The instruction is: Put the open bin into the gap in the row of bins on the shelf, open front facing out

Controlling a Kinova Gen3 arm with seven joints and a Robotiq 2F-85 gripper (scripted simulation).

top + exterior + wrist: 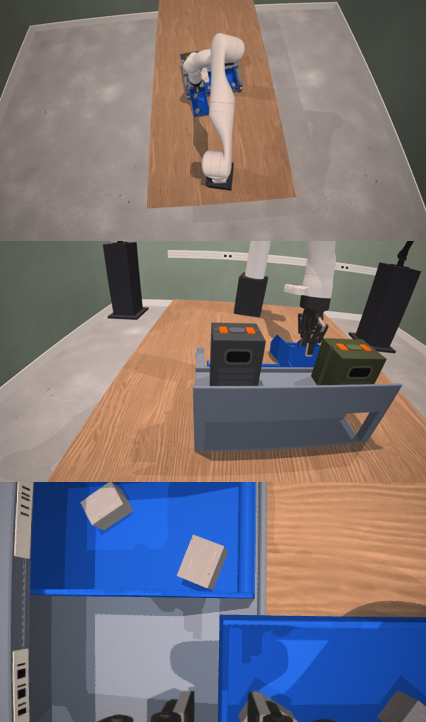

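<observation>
The open blue bin [202, 104] [299, 357] [350, 652] holds two grey blocks, one partly behind a finger in the wrist view. Its back end overlaps the front of the grey shelf [293, 402] [135, 647] at the gap, past the front lip [262, 542]; its front end sticks out over the table. Its exact tilt is hard to tell. My gripper [197, 90] [306, 349] [220, 701] is partly open, pointing down at the bin's back wall, one finger on either side of the wall's line in the wrist view. Contact cannot be told.
A neighbouring blue bin [150, 532] with two blocks [106, 507] [202, 562] sits beside the gap. A dark case [236, 341] and a green case [343, 369] stand on the upper board [281, 379]. The arm hides part of the bin row in the top view.
</observation>
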